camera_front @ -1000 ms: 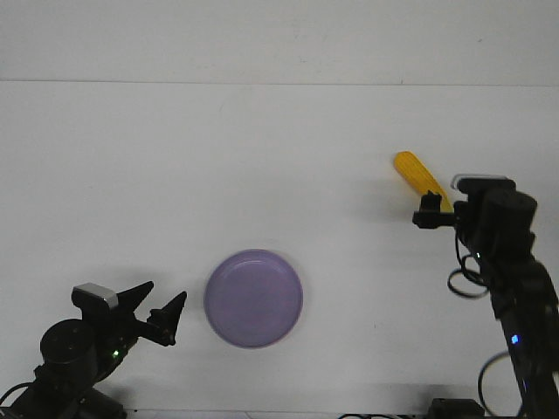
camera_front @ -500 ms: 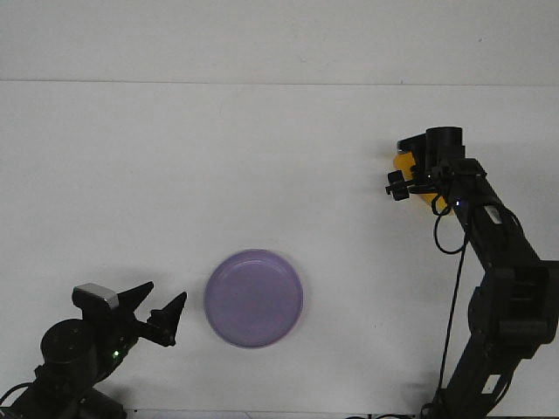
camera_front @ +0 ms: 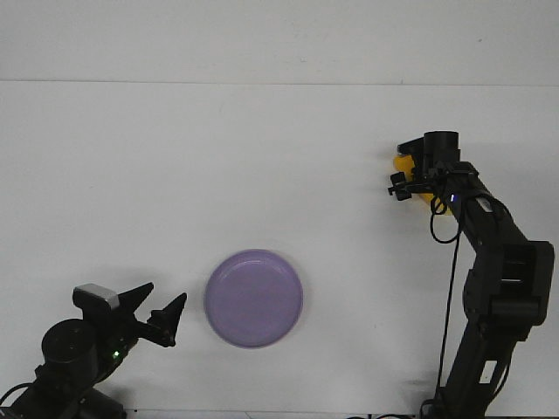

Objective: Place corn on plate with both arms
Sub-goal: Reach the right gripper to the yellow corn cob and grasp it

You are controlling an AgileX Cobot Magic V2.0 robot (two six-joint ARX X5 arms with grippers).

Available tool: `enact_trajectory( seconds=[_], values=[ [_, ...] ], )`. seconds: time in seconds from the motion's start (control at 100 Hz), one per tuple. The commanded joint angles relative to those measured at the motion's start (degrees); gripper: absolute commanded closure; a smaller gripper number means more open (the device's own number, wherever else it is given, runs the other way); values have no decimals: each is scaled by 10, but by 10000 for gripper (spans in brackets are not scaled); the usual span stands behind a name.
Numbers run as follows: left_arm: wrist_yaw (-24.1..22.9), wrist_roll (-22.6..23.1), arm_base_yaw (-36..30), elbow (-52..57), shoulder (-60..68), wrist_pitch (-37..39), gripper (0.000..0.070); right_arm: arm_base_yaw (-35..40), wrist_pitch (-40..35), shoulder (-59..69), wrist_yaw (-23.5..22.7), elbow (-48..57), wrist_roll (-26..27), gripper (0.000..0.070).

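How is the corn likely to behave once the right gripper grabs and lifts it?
The corn looks rounded, so it would probably roll if nudged. It seems rigid and should keep its shape when lifted. The right gripper hides most of it, so the hold itself cannot be judged.

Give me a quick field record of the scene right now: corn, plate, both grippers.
corn: far right of table, mostly hidden behind right gripper
plate: near centre-front, nothing on it
right gripper: down over the corn; jaw state cannot be told
left gripper: open, near left corner, beside plate, holding nothing
table: white
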Motion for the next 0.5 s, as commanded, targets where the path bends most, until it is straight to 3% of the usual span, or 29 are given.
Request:
enact_trajectory(
  seconds=[0.0,0.07,0.11,0.31,0.49],
  values=[
    [-2,3,-2,5,3,5,168,-3,1,22,0,15,0,381],
    [-2,3,-2,5,3,5,168,-3,6,22,2,15,1,528],
    [-2,3,-2,5,3,5,168,-3,7,19,4,15,2,567],
    [-14,3,-2,5,3,5,168,-3,-6,-29,2,15,23,570],
    [-15,3,-2,5,3,5,168,4,-48,-142,-79,15,65,570]
  ],
)
